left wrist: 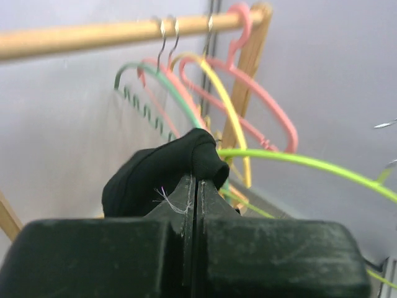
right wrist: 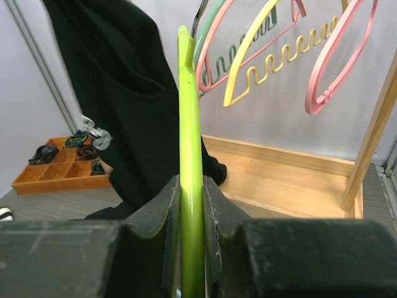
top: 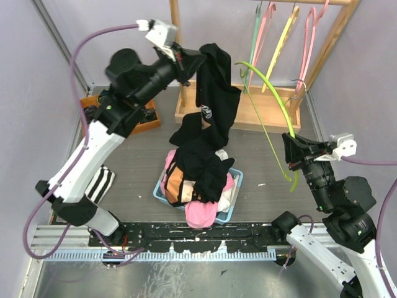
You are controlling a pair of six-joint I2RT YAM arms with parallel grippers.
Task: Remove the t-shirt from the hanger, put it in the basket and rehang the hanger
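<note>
A black t-shirt (top: 214, 93) hangs from my left gripper (top: 200, 59), which is shut on a bunched fold of it (left wrist: 167, 174) high at the back. Its lower end drapes down onto the clothes pile in the basket. The lime green hanger (top: 273, 105) stands to the right of the shirt, and its bare arm runs across free of the cloth (left wrist: 310, 164). My right gripper (top: 289, 141) is shut on the hanger's bar (right wrist: 191, 186). The black shirt (right wrist: 118, 93) hangs to the left of that bar in the right wrist view.
A wooden rack (top: 248, 115) at the back carries green, pink and yellow hangers (top: 282, 37) on its rail. A blue basket (top: 232, 186) heaped with clothes sits mid-floor. An orange tray (top: 152, 118) of small items lies back left. A striped garment (top: 99, 183) lies on the left.
</note>
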